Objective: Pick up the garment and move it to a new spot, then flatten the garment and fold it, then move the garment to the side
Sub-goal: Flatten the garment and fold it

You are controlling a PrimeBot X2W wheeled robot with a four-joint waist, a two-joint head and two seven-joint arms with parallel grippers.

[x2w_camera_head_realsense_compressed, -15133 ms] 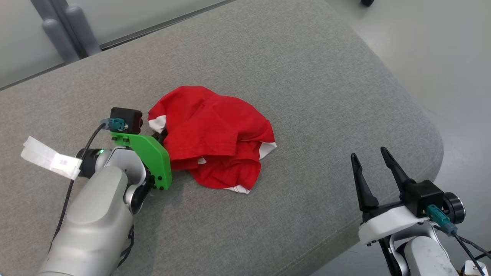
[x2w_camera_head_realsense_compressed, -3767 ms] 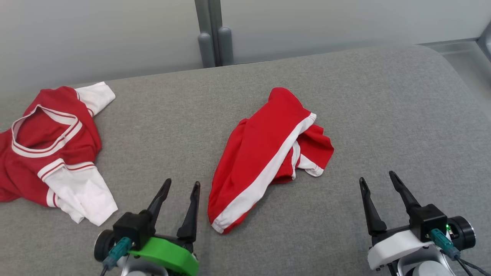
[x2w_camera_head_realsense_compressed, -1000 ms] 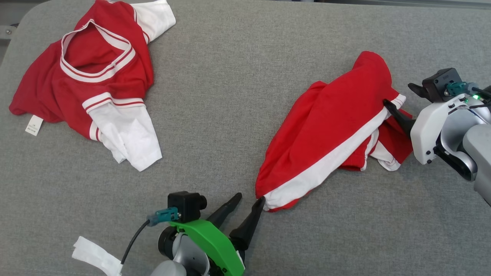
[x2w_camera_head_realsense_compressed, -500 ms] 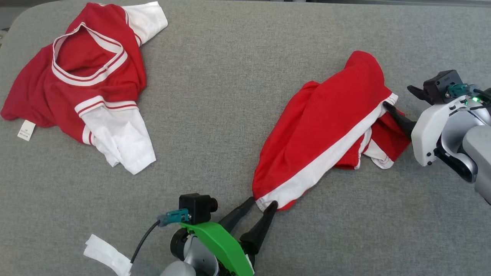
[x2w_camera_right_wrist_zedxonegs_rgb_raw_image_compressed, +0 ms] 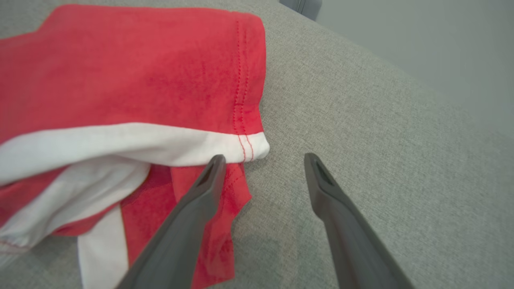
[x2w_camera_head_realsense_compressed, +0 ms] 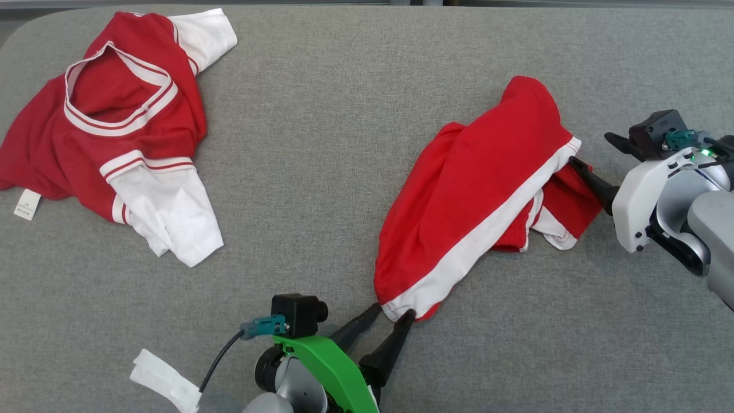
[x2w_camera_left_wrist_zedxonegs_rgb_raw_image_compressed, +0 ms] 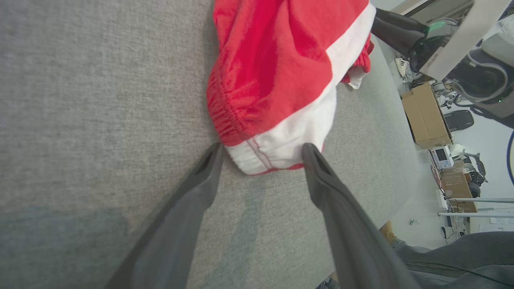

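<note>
the shorts (x2w_camera_head_realsense_compressed: 481,201) lie in a rumpled heap right of the couch's (x2w_camera_head_realsense_compressed: 321,143) middle, doubled over on themselves, with a white stripe running slantwise across the red. nothing is flat yet and nothing is folded. i'd judge this to be the very start of the flattening, each arm going for one end of the cloth. spreading it out, folding it and shifting it to the side are all left to do. whether this is already its new spot i can't say from here.

the left gripper (x2w_camera_head_realsense_compressed: 392,310) sits low by the near edge, jaws wide. the gathered waistband corner lies right between its fingers, not pinched. the right gripper (x2w_camera_head_realsense_compressed: 590,148) comes in from the right edge, also wide and holding nothing. one finger lies over the loose red flap under the white hem corner, the other over bare couch.

a red shirt (x2w_camera_head_realsense_compressed: 114,132) with white sleeves is spread loosely at the far left corner, well apart from the shorts.

the couch is grey woven fabric with rounded corners, soft enough that cloth may drag on it. past its right edge there's a pale floor with a cardboard box (x2w_camera_left_wrist_zedxonegs_rgb_raw_image_compressed: 425,114) and some clutter, and behind it a plain grey wall (x2w_camera_right_wrist_zedxonegs_rgb_raw_image_compressed: 401,40).
</note>
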